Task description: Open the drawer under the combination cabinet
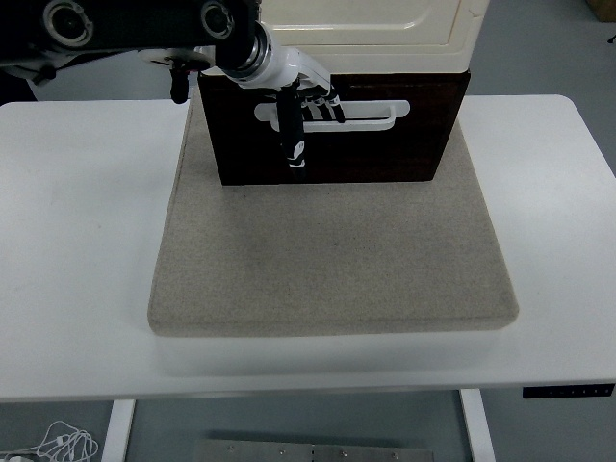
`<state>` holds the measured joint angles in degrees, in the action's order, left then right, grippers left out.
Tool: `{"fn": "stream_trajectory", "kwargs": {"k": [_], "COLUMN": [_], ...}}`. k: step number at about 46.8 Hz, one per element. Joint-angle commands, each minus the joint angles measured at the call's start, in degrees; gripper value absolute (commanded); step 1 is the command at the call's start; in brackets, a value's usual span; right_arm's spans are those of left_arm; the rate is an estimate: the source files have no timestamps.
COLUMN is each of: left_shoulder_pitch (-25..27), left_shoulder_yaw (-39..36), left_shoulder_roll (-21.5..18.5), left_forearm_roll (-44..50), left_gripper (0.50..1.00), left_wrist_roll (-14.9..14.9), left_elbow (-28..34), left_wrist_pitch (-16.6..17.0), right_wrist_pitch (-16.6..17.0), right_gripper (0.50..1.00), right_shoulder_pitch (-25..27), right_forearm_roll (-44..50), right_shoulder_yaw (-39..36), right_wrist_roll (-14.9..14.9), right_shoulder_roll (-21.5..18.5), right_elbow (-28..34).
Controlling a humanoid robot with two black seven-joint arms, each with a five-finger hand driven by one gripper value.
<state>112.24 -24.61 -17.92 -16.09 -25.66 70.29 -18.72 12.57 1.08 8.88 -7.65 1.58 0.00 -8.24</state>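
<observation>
Reaching in from the upper left, the robot's left hand (300,96) has its white-and-black fingers (322,96) curled over the white slotted handle (356,114) on the dark brown wooden drawer front (337,130). The fingers hook into the left part of the handle's slot, while the black thumb (292,140) hangs straight down across the drawer front, below the handle. How firmly the fingers close behind the bar is hidden from this view.

The drawer sits beneath the cream-coloured cabinet body (371,29), at the far middle of the beige felt mat (332,260). Its front face stands upright, with the bottom edge meeting the mat. The cabinet's cream top overhangs the drawer slightly at the right corner.

The mat lies on the white table (77,241), covering most of its centre, its near edge close to the table's front. The black left arm (125,24) stretches along the top left of the picture, with round joint housings showing. A tangle of white cable (58,445) lies on the floor under the table's left side.
</observation>
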Motion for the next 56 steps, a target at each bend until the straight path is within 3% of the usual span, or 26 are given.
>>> {"fn": "stream_trajectory", "kwargs": {"k": [1, 56], "left_shoulder_pitch": [0.0, 1.41], "left_shoulder_yaw": [0.09, 2.81], "left_shoulder_roll": [-0.18, -3.09], "left_forearm_roll": [0.01, 0.09], "left_gripper": [1.0, 1.0], "left_wrist_roll": [0.0, 0.0], "left_elbow": [0.02, 0.81], "left_wrist_pitch": [-0.79, -10.72], "right_wrist_pitch": [0.0, 0.0], "right_gripper": [0.926, 0.926], "right_shoulder_pitch": [-0.03, -0.03], "right_forearm_roll": [0.0, 0.0], "right_shoulder_yaw": [0.0, 0.0], "right_wrist_roll": [0.0, 0.0], "right_shoulder_roll": [0.0, 0.0], "right_elbow": [-0.02, -0.02]}}
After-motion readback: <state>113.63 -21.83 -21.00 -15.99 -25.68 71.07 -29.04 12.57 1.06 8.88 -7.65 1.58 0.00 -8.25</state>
